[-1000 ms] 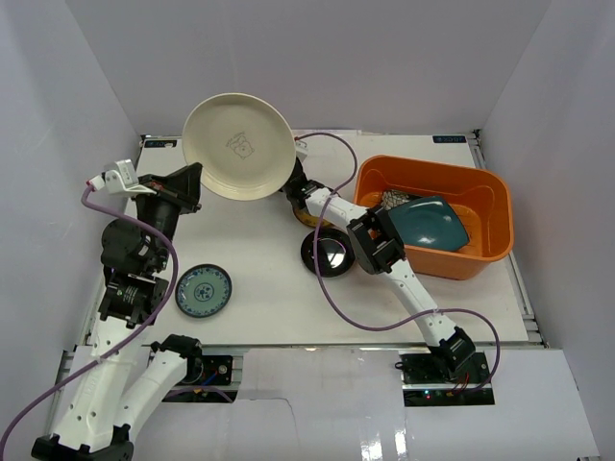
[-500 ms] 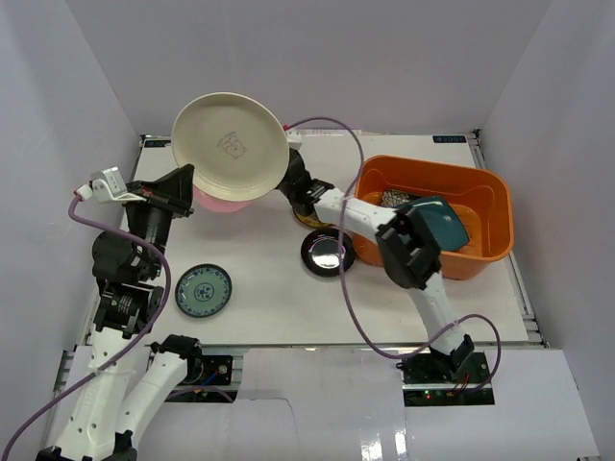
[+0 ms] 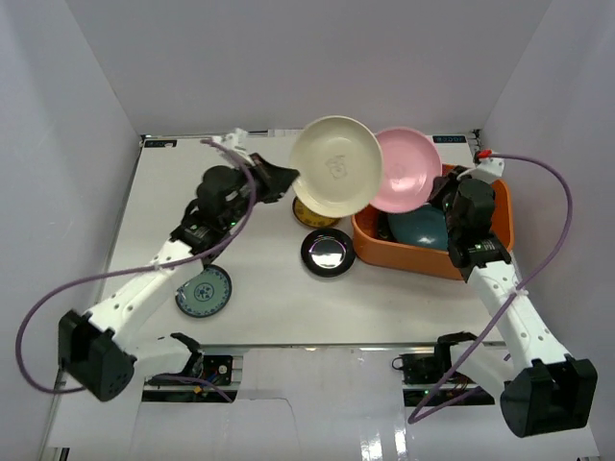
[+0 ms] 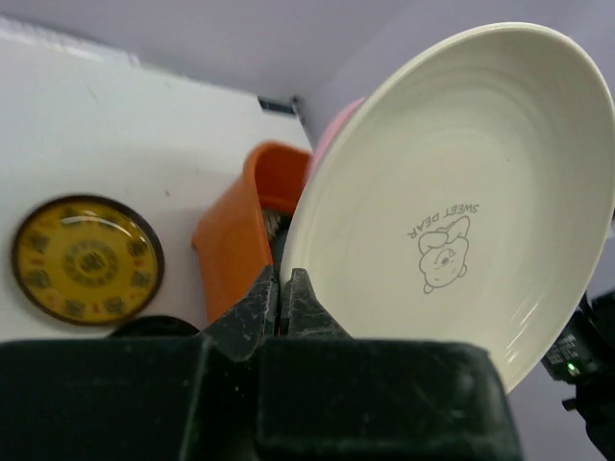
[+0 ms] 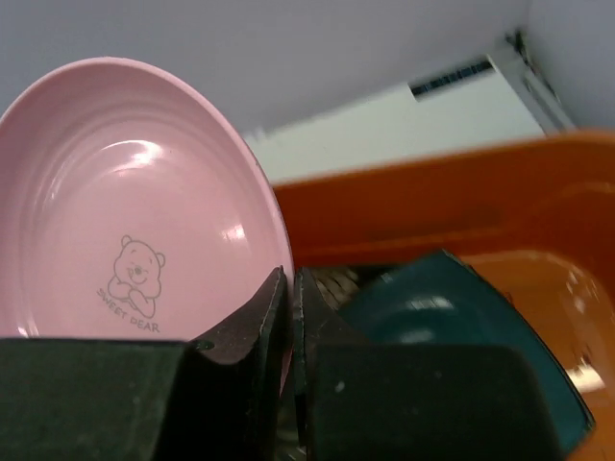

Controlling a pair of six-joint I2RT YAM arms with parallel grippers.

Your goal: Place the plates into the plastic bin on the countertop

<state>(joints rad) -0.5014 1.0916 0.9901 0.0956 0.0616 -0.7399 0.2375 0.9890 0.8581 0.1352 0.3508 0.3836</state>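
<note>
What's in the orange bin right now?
The square dark teal plate lies in the bin. A patterned piece peeks beside it; the held pink plate hides part of the floor.

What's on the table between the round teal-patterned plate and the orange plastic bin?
The glossy black round plate, flat on the white countertop; the top external view shows it.

White countertop (image 3: pixel 269 298), plastic bin (image 3: pixel 413 257), three plates (image 3: pixel 328 252)

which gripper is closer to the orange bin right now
Right. The right gripper, shut on the pink plate, is above the orange bin itself. The left gripper, shut on the cream plate, is off to the bin's left, outside it.
</note>
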